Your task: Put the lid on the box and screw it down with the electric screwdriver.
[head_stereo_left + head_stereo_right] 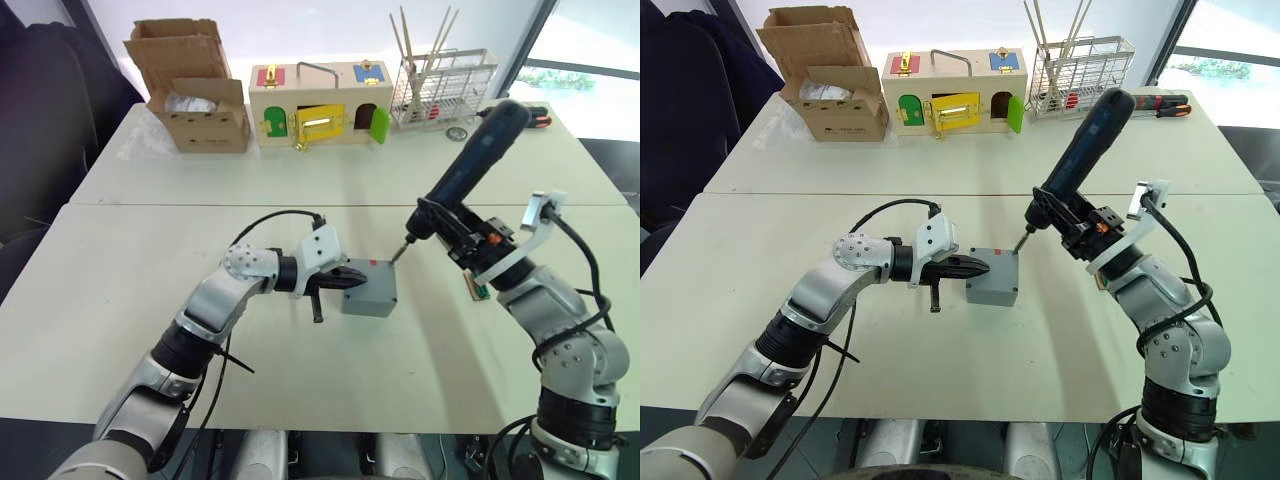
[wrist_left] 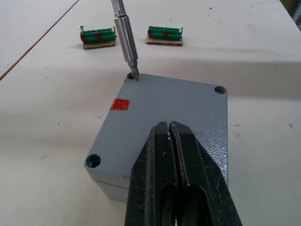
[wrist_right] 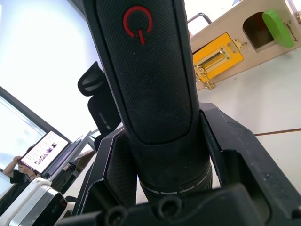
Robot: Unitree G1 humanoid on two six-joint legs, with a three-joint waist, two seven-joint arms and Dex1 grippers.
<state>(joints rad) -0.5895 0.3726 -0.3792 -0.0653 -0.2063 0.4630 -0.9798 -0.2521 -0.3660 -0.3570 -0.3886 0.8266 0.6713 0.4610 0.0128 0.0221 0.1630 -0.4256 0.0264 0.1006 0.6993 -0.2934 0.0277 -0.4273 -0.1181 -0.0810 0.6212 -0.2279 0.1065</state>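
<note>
Lid (image 2: 174, 108): seated on the box (image 1: 368, 292), centre of frame, on the table (image 1: 120, 300).
Left tool (image 2: 173, 141): fingers pressed together, resting on the lid.
Right tool (image 3: 160, 188): clamped round the electric screwdriver (image 1: 470, 165), bit beside the lid's corner hole.

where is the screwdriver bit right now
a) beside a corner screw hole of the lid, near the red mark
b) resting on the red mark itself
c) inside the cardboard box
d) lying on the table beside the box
a: in the left wrist view the bit of the electric screwdriver sits tip-down beside a corner hole of the lid, just beyond the red mark, while the left hand rests shut on the lid.
</note>
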